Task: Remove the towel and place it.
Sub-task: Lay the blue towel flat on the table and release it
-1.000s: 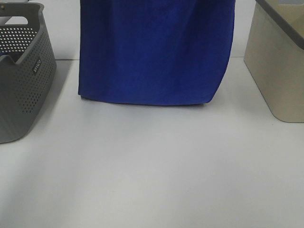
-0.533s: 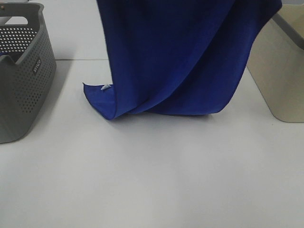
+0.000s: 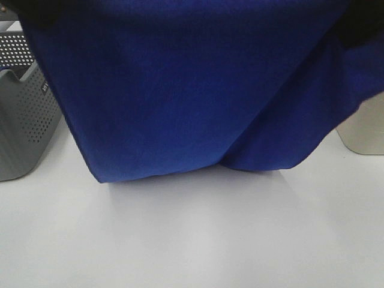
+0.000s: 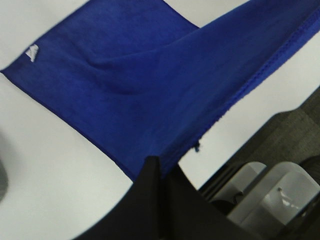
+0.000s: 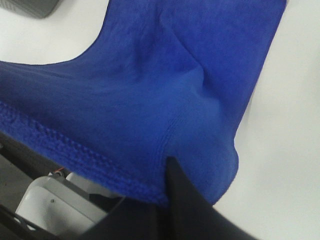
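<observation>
The towel [image 3: 192,90] is a deep blue cloth held up and spread wide across the top of the exterior high view, with its lower edge sagging to the white table. My left gripper [image 4: 161,167] is shut on one edge of the towel [image 4: 125,90], whose far corner with a small white tag [image 4: 31,52] lies on the table. A hemmed corner of the towel [image 5: 165,85] is pinched in my right gripper [image 5: 169,167], which is shut on it. Both grippers show as dark shapes at the top corners of the exterior high view.
A grey perforated basket [image 3: 21,126] stands at the left, partly behind the towel. At the right a beige bin [image 3: 363,135] shows below the cloth. The white table [image 3: 192,240] stretches bare in front.
The towel has swung toward the camera and spread wider, now covering much of the bin and the right edge of the basket. Its lower edge has come forward over the table.
</observation>
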Motion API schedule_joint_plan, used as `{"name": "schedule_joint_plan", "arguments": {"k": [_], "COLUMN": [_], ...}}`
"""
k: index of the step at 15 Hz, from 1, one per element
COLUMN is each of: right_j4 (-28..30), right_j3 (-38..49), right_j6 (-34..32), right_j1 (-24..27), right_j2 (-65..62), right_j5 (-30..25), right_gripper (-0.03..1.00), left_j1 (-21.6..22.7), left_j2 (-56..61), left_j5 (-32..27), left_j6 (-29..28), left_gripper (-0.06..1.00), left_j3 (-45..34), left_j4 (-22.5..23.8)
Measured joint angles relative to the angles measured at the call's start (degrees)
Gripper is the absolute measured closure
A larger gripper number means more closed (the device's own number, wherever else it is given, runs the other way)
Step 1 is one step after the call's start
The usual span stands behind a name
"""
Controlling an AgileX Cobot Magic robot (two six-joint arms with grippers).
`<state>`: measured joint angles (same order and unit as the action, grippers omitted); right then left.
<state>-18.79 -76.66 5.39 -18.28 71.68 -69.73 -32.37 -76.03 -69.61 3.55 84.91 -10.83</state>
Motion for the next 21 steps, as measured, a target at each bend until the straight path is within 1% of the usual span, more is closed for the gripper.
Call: {"name": "schedule_joint_plan", "arguments": {"k": [2,5,6,7,8,11,15,16,18,19,20,21], "right_j4": [-1.2,-3.8,-5.4,-5.4,-6.6,-10.0,-12.4,-13.1,-15.0,-15.0,-17.0,-17.4], "right_j3": [5.8,14.9,21.7,21.7,28.0,33.9,39.8,40.6,42.0,42.0,43.6,44.8], "right_j6": [0.1,0.1,0.1,0.1,0.2,0.8,2.1,2.3,3.4,3.4,4.5,5.1], "right_j1": [0.0,0.0,-0.1,-0.1,-0.1,-0.1,-0.1,-0.1,-0.1,-0.1,-0.1,-0.1], "right_j2": [-1.9,-4.6,-5.2,-5.2,-5.2,-5.3,-5.3,-5.3,-5.3,-5.3,-5.3,-5.3], "right_j5": [0.1,0.2,0.3,0.3,0.3,0.3,0.3,0.3,0.3,0.3,0.5,0.5], "right_gripper": [0.95,0.95,0.95,0.95,0.95,0.95,0.95,0.95,0.95,0.95,0.95,0.95], "left_j1": [0.0,-0.1,-0.1,-0.1,-1.8,-6.3,-10.7,-10.9,-11.0,-11.0,-11.0,-11.0], "left_j2": [1.7,3.5,3.7,3.7,3.7,3.8,5.5,6.5,8.0,8.0,7.8,7.3], "left_j5": [0.2,0.7,1.0,1.0,1.1,1.8,2.6,3.0,3.8,3.8,4.1,4.1], "left_j6": [0.5,0.5,1.7,1.7,4.5,5.5,5.5,5.2,2.6,2.6,0.8,0.6], "left_gripper": [0.94,0.94,0.94,0.94,0.94,0.94,0.94,0.94,0.94,0.94,0.94,0.94], "left_j3": [-7.1,-17.2,-23.1,-23.1,-28.2,-35.0,-40.8,-41.8,-43.0,-43.0,-43.3,-43.5], "left_j4": [-3.1,-5.1,-7.8,-7.8,-10.2,-11.0,-13.8,-13.8,-11.2,-11.2,-9.1,-9.0]}}
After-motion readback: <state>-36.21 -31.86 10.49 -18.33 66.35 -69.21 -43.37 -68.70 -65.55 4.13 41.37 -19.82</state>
